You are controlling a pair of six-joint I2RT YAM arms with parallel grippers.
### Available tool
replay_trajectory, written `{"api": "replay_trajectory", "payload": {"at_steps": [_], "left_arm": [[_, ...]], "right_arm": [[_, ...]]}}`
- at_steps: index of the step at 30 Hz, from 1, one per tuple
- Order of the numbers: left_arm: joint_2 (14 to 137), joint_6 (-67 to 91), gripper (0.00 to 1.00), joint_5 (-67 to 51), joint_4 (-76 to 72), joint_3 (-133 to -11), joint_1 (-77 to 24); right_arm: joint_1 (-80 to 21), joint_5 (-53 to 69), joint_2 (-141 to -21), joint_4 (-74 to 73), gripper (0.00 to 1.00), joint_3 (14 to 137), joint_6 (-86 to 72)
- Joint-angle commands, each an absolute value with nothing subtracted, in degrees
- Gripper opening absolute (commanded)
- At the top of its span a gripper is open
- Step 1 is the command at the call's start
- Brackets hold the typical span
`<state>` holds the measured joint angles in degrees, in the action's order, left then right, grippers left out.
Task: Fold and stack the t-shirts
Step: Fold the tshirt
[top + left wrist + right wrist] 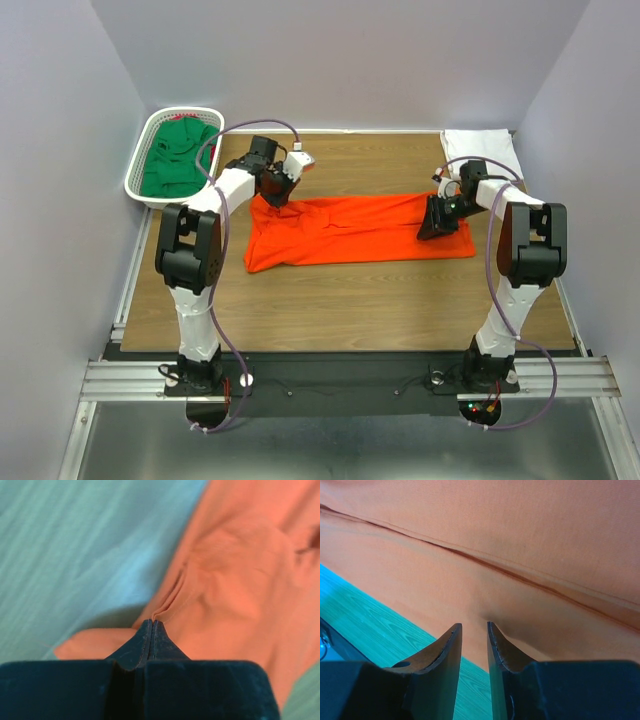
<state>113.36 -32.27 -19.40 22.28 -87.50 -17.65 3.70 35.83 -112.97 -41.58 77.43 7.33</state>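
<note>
1. At the far left, a white mesh basket (135, 182) sits on the table's (350, 300) back corner, with the dark green t-shirt (178, 158) bunched inside it.
2. Just right of the basket, the left gripper (272, 198) is pressed together on a raised pinch of cloth at the far left edge of the orange-red t-shirt (360, 228).
3. The orange-red t-shirt lies spread lengthwise across the middle of the table, between the two arms.
4. At the shirt's right end, the right gripper (474, 625) points down at the cloth, its jaws a little apart and its tips at the shirt's edge.
5. In the far right corner, just behind the gripper, lies the folded white t-shirt (480, 150).
</note>
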Motion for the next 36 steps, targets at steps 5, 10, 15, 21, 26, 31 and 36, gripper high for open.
{"api": "replay_trajectory", "payload": {"at_steps": [5,10,15,21,26,31,36], "left_arm": [[116.6,-32.3,0.20,-18.5,20.8,-94.4,-16.2],[117.6,-32.3,0.22,-20.3,22.0,-95.9,-16.1],[118.6,-32.6,0.23,-20.9,22.9,-97.3,-16.0],[119.2,-32.9,0.03,-21.4,24.3,-98.6,-15.8],[116.4,-32.9,0.00,-22.9,24.3,-96.7,-15.8],[109.6,-33.8,0.00,-24.1,23.2,-89.8,-18.2],[107.8,-34.5,0.00,-24.8,24.1,-84.5,-20.9]], "right_arm": [[3.8,36.9,-112.5,-42.2,0.33,79.0,8.3],[3.8,36.5,-112.2,-42.2,0.33,79.1,8.6],[3.8,36.6,-112.7,-42.3,0.33,79.1,8.4],[3.8,36.5,-113.1,-42.4,0.32,79.5,8.3],[3.8,36.6,-113.2,-42.5,0.33,79.5,8.3],[3.8,36.4,-113.1,-42.5,0.32,79.5,8.5],[3.8,36.7,-113.2,-42.5,0.32,79.8,8.4]]}}
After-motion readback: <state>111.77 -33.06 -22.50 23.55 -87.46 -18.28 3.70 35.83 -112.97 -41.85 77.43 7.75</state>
